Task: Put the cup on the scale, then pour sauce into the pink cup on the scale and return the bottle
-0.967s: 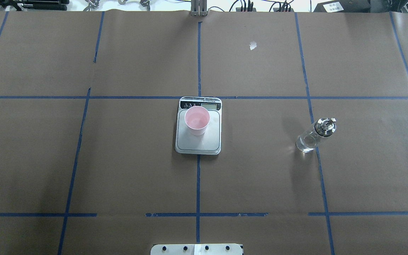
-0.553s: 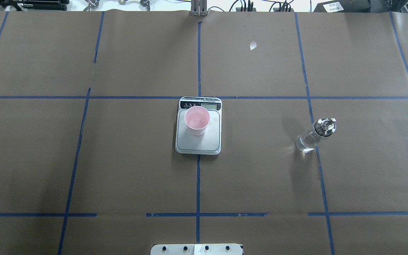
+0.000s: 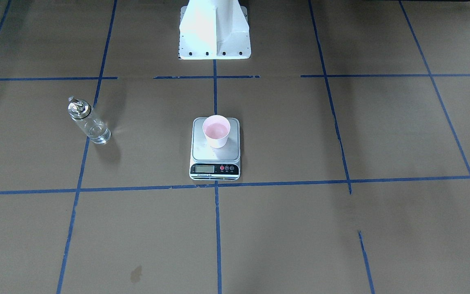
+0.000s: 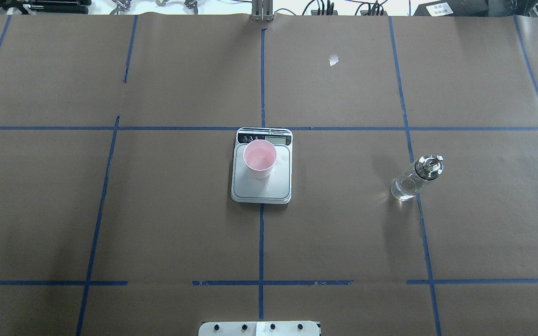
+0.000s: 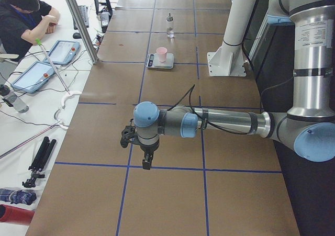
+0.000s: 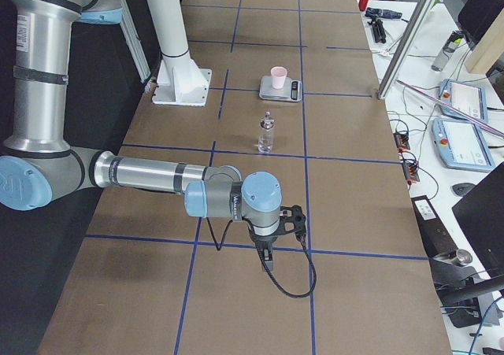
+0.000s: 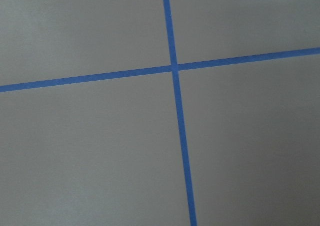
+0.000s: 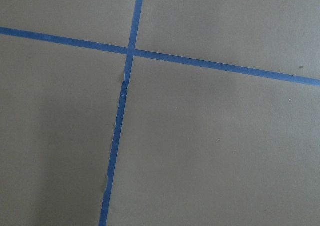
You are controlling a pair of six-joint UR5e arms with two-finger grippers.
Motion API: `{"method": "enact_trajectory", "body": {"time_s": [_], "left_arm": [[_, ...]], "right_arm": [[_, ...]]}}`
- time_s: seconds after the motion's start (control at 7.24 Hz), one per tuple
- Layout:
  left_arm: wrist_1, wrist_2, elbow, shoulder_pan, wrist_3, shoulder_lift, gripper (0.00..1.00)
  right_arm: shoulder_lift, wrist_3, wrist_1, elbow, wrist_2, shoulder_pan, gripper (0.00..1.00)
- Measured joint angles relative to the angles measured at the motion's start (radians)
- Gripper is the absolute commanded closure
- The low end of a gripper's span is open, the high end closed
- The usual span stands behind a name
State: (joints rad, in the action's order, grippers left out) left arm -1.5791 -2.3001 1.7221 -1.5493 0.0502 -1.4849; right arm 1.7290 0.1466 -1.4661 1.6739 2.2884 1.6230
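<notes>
The pale pink cup (image 4: 259,158) stands upright on the silver scale (image 4: 262,191) at the table's middle; it also shows in the front view (image 3: 216,130). The clear glass bottle (image 4: 411,179) with its silver cap stands upright on the table on my right side, apart from the scale, with clear sauce in its lower part (image 3: 96,132). My left gripper (image 5: 146,160) and right gripper (image 6: 268,254) hang far out at the table's two ends, far from these things. I cannot tell whether either is open or shut. Both wrist views show only brown paper and blue tape.
The white robot pedestal (image 3: 214,32) stands behind the scale. Blue tape lines (image 4: 261,242) cross the brown table cover. An operator (image 5: 21,16) sits by tablets (image 5: 63,50) beyond the far edge, with metal posts (image 5: 78,21) there.
</notes>
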Motion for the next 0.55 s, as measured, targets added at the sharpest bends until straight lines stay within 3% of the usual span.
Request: {"method": "enact_trajectory", "body": {"time_s": [0.55], "left_arm": [[0.002, 0.016, 0.004, 0.001, -0.001, 0.0, 0.0]], "right_arm": [[0.001, 0.001, 0.013, -0.002, 0.029, 0.0, 0.0]]}}
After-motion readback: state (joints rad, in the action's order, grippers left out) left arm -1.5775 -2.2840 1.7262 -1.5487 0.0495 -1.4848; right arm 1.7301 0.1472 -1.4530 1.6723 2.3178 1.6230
